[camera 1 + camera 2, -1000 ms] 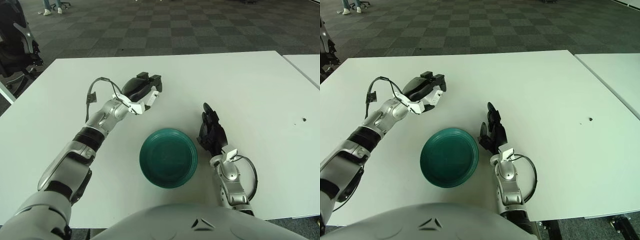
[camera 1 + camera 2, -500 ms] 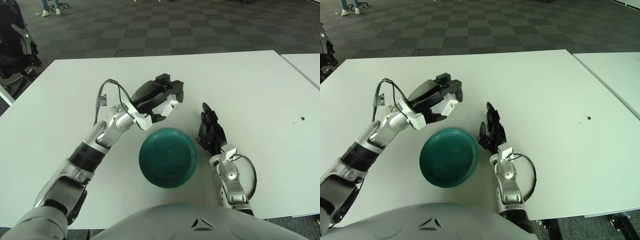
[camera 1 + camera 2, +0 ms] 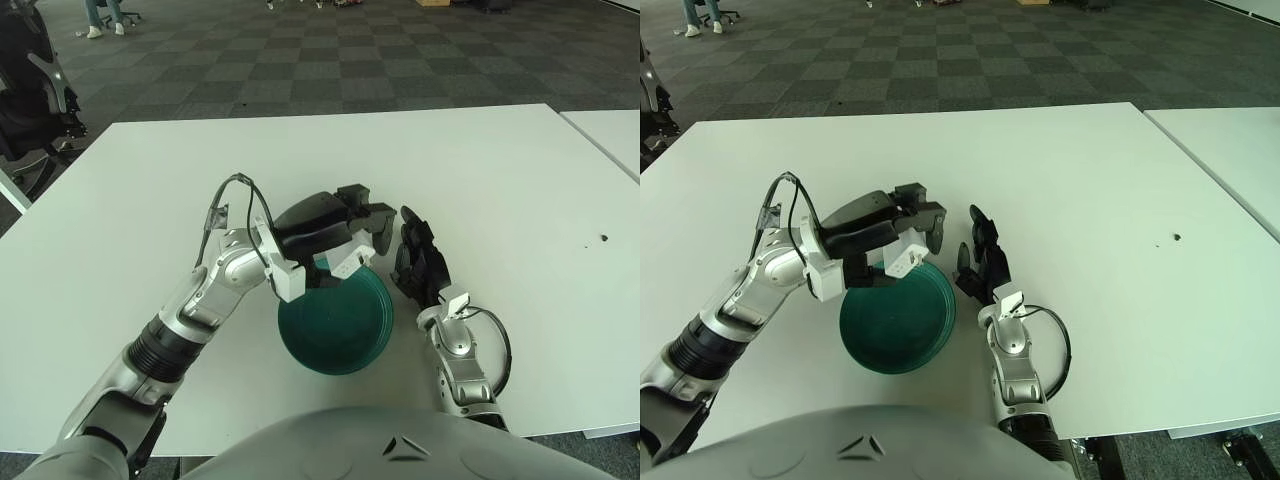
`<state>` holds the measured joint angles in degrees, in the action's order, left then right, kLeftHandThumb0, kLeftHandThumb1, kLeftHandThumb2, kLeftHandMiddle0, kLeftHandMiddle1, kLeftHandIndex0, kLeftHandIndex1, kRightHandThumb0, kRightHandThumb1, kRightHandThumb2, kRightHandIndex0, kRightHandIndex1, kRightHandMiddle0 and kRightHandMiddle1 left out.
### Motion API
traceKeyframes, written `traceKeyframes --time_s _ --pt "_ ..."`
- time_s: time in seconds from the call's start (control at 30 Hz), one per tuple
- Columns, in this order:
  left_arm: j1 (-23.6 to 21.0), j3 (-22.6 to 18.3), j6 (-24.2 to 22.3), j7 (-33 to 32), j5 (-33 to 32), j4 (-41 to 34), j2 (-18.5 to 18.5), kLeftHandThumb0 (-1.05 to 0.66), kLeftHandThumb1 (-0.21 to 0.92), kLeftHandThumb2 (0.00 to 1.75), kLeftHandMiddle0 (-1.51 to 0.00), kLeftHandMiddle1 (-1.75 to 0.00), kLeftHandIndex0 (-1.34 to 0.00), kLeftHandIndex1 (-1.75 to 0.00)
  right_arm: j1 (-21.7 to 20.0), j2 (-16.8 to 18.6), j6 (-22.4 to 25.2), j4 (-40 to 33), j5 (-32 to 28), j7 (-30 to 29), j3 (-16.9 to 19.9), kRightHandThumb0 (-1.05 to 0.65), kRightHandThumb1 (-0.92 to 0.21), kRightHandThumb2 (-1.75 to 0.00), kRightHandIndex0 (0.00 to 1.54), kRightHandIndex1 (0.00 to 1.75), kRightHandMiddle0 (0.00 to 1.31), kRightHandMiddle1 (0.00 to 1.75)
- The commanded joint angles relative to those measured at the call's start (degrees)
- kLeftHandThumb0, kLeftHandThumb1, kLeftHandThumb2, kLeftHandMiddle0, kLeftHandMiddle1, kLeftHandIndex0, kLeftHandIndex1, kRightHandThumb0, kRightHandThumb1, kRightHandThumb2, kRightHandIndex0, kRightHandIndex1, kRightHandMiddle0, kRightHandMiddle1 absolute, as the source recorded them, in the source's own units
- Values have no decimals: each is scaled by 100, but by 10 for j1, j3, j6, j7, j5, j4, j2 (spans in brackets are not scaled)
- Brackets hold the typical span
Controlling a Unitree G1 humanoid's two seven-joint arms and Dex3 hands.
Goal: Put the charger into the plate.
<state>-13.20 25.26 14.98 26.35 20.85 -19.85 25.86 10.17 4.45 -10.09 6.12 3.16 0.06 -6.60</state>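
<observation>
A round dark green plate (image 3: 338,325) lies on the white table near its front edge. My left hand (image 3: 345,245) hovers over the plate's far rim, its black fingers shut on a small white charger (image 3: 350,264) that hangs just above the plate. In the right eye view the same charger (image 3: 904,258) shows above the plate (image 3: 895,325). My right hand (image 3: 418,265) stays idle just right of the plate, fingers relaxed and holding nothing.
The white table (image 3: 500,170) stretches wide behind and to both sides. A second table's corner (image 3: 610,130) shows at the right edge. A dark chair (image 3: 30,90) stands off the table's far left. A small dark mark (image 3: 603,238) sits on the right of the table.
My left hand has carried the charger from the table's middle left toward me and to the right, and now holds it over the plate's far rim. The right hand has barely moved.
</observation>
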Motion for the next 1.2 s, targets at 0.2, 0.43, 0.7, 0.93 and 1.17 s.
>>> traceKeyframes --time_s 0.2,0.43,0.7,0.93,1.17 --pt "33 51 3 62 34 -7 16 0 2 160 -84 -161 -65 -175 48 -7 91 -27 27 -12 -21 -78 -92 -70 22 10 0 94" --pt "44 59 60 54 62 33 25 0 1 162 -82 -162 -68 -175 63 -6 38 -18 12 -1 -29 -82 -92 -79 16 6 0 61" --pt "51 60 70 67 53 47 27 0 -3 165 -84 -160 -73 -175 53 -1 7 23 -6 3 -15 -81 -92 -88 11 2 0 41" --pt "46 64 82 83 45 68 27 0 -2 164 -84 -159 -71 -175 44 4 -13 52 -16 3 -5 -77 -92 -94 8 0 0 35" --pt "23 76 116 107 65 83 43 0 1 164 -77 -169 -69 -174 41 14 -18 67 -38 13 4 -71 -92 -96 5 0 0 33"
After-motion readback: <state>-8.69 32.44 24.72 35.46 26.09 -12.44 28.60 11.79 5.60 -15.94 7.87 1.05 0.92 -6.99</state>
